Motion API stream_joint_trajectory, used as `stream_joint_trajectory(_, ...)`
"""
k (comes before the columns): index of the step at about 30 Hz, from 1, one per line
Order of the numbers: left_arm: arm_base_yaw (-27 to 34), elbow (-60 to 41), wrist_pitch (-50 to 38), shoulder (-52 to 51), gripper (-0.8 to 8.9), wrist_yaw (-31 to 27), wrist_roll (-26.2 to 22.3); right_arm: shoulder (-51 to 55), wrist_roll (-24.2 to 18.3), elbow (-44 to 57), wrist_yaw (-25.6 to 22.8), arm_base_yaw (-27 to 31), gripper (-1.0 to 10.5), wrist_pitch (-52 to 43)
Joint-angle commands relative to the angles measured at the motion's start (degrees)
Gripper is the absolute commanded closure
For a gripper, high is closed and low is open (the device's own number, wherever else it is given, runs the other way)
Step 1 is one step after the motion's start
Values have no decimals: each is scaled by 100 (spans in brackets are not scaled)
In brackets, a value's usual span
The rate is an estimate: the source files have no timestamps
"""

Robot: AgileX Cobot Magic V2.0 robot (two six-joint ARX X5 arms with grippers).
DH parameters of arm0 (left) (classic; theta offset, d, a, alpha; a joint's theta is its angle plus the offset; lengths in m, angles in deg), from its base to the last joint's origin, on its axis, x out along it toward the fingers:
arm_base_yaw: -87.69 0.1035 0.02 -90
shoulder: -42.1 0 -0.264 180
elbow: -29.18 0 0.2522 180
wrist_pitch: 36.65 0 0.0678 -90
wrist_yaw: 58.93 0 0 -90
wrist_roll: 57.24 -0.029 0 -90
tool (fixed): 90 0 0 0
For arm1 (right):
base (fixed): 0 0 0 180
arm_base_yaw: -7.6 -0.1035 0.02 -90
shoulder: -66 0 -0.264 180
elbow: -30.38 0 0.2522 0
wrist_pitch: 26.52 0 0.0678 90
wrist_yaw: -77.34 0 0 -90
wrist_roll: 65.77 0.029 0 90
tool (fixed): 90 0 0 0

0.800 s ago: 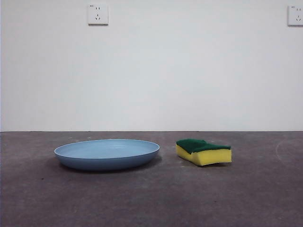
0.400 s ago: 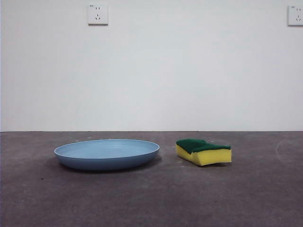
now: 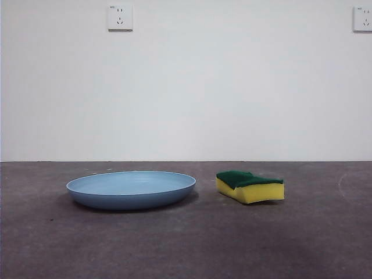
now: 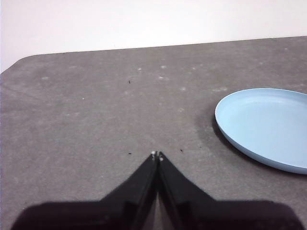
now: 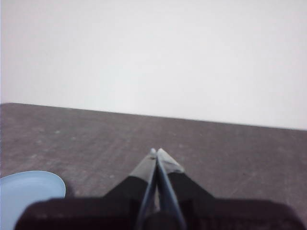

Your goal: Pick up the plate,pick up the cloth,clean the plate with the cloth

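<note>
Plate [image 3: 131,189]: flat on table [image 3: 186,244], unheld. Cloth [image 3: 250,186]: just beside plate, apart, green side up. Left gripper [image 4: 157,155], right gripper [image 5: 157,152]: jaws pressed together, empty, clear of plate, apparently awaiting pickup.

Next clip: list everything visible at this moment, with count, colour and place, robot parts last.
plate: one, light blue, flat on the table, beside the sponge with a gap between
sponge: one, yellow with a dark green top, flat on the table, untouched
table: one, dark grey, speckled, bearing both things
wall: white, behind the table
sockets: two, white, high on the wall, one at the picture's edge
left claw: one, black, shut, empty, over bare table off the plate's rim
right claw: one, black, shut, empty, over bare table; only a sliver of the plate shows in its view
</note>
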Motion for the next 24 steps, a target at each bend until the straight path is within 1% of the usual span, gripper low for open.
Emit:
stream_joint_trajectory(1,15,-87,-15,-17,817,-4,39,507,61,772,66,219,945,-103)
stream_joint_trajectory(5,15,-87,-15,-17,817,-4,39,1198,356,1622,31,352,945,-109)
stream_joint_trajectory(8,15,-87,-15,-17,817,-4,39,1600,588,2131,-39,348,945,-114)
stream_joint_trajectory(12,15,-87,-15,-17,817,-2,39,1862,769,2514,-44,328,945,-114)
stream_joint_trajectory(15,15,-87,-15,-17,817,-4,39,1915,813,2629,-79,289,945,-39)
stream_joint_trajectory(16,15,-87,-15,-17,817,-4,39,1912,815,2629,-170,260,945,-11)
stream_joint_trajectory(21,15,-87,-15,-17,817,-4,39,1912,822,2629,-1051,-79,945,48)
stream_joint_trajectory(23,15,-87,-15,-17,817,-4,39,1915,828,2629,-1257,-186,945,127)
stream_joint_trajectory(24,15,-87,-15,-17,817,-4,39,1915,833,2629,-1261,-216,945,208)
